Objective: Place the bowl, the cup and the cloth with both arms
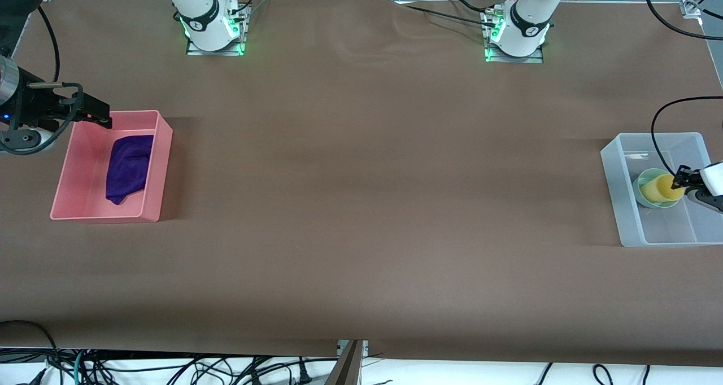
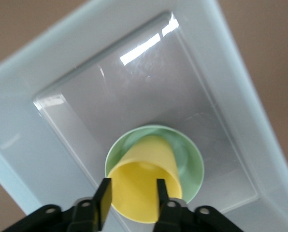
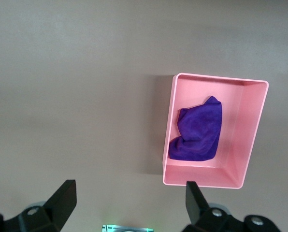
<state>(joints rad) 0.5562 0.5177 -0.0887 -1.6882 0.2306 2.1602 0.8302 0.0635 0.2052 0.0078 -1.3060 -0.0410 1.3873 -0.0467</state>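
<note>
The yellow cup (image 1: 657, 189) lies tilted inside the mint-green bowl (image 1: 641, 183), which sits in a clear plastic bin (image 1: 621, 193) at the left arm's end of the table. My left gripper (image 1: 679, 183) hovers at the cup's mouth. In the left wrist view its fingers (image 2: 104, 198) stand partly apart over the rim of the cup (image 2: 144, 169), with the bowl (image 2: 190, 159) under it; they do not clamp it. The purple cloth (image 1: 129, 167) lies crumpled in a pink bin (image 1: 160, 170). My right gripper (image 1: 93, 114) is wide open and empty over that bin's corner.
The right wrist view shows the cloth (image 3: 199, 130) in the pink bin (image 3: 202, 179) from high above, with my right gripper (image 3: 129, 203) open over bare brown table. The two arm bases (image 1: 214, 26) stand along the table's edge farthest from the front camera.
</note>
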